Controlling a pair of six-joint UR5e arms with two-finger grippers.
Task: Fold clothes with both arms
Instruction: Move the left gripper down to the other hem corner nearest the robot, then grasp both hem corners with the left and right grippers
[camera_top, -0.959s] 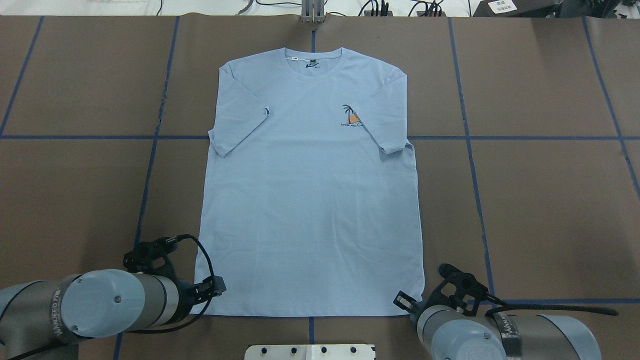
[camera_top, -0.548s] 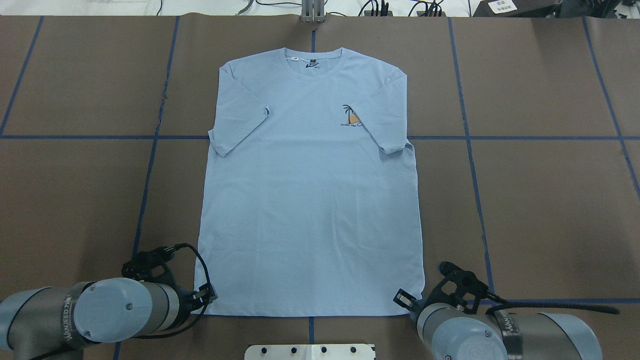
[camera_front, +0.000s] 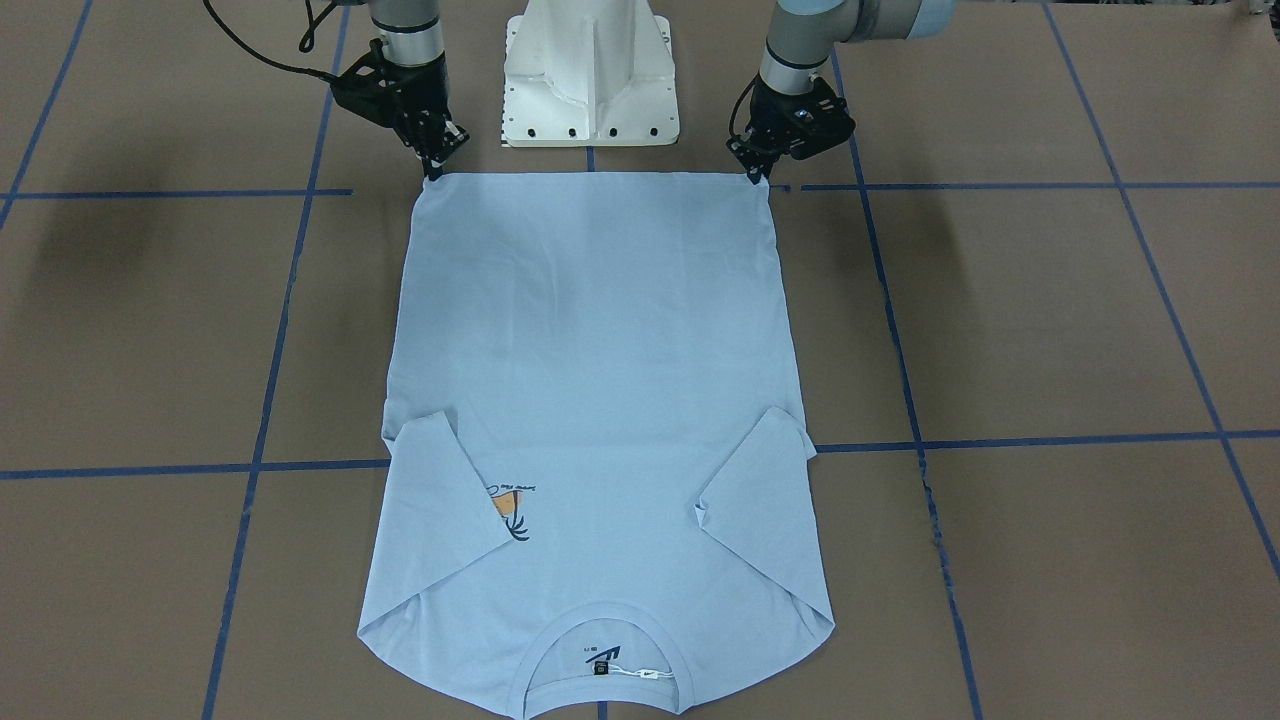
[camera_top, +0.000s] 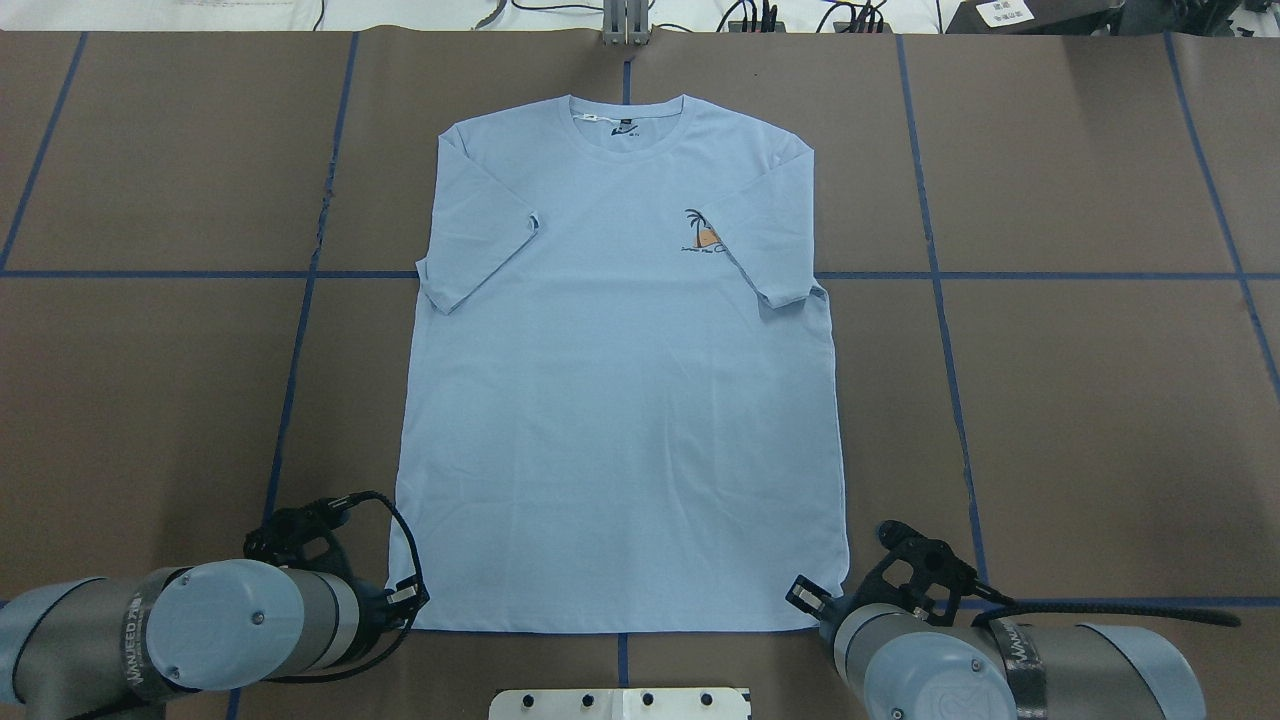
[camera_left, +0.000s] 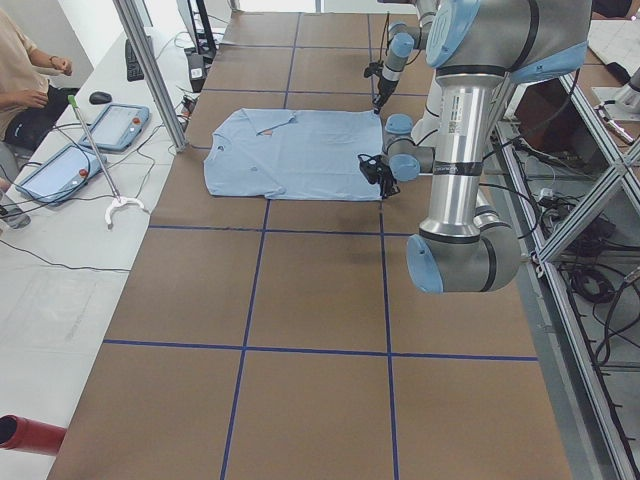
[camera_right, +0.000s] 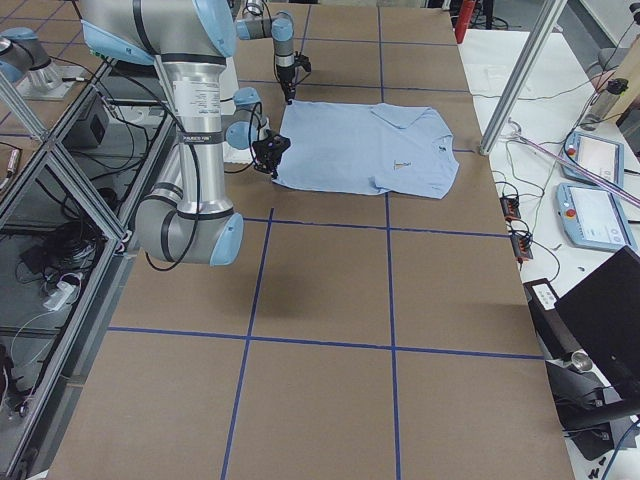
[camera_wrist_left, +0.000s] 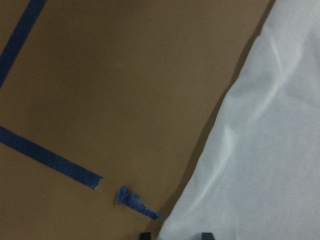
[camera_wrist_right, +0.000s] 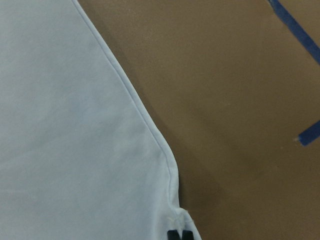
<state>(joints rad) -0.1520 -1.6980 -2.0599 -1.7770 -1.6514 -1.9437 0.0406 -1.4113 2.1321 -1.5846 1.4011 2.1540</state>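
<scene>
The light blue T-shirt (camera_top: 620, 400) lies flat, front up, on the brown table, its collar (camera_top: 628, 110) at the far side and both sleeves folded in over the chest. My left gripper (camera_top: 410, 595) sits at the near left hem corner. In the left wrist view its fingertips (camera_wrist_left: 145, 235) stand apart around that corner of the shirt (camera_wrist_left: 260, 150), so the left gripper (camera_wrist_left: 175, 235) is open. My right gripper (camera_top: 805, 597) is at the near right hem corner. In the right wrist view the right gripper (camera_wrist_right: 180, 235) is shut on the puckered edge of the shirt (camera_wrist_right: 75, 125).
The white pedestal base (camera_front: 590, 70) stands just behind the hem between the arms. Blue tape lines (camera_top: 940, 300) divide the table into squares. A person (camera_left: 25, 70) sits beyond the far edge beside tablets (camera_left: 112, 100) and cables.
My left arm has drawn back towards the robot and its gripper has settled onto the near left hem corner. The right gripper has barely moved. The shirt lies as before.
</scene>
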